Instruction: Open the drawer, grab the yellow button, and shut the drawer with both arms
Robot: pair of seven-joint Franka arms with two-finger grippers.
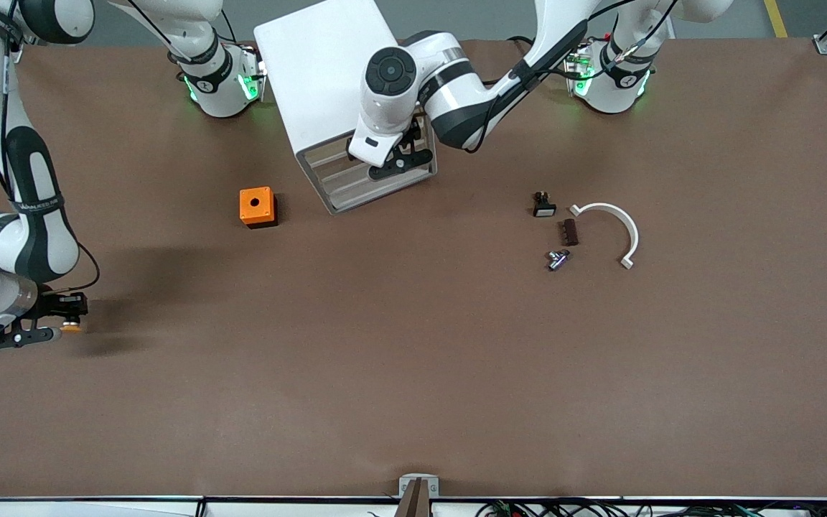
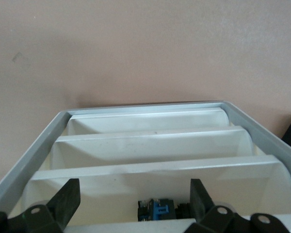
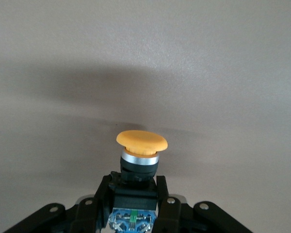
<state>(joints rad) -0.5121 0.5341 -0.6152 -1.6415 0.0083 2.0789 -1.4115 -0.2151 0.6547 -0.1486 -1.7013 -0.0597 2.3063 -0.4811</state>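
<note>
The right gripper (image 1: 62, 323) is closed on the dark body of the button (image 3: 141, 145), and the orange cap points away from the fingers, so the grip does not press the cap. It hangs low over the bare brown table (image 1: 413, 373), close to the edge at the right arm's end, probably so that the button is clear of the cabinet. The left gripper (image 1: 399, 159) stands at the open front of the white cabinet (image 1: 327, 79), near the table edge where the robots' bases are, its fingers (image 2: 68, 201) spread wide and holding nothing. The top drawer (image 2: 150, 213) seems not yet pushed in, because small parts show inside it; I judge the left arm is placed there to close it.
</note>
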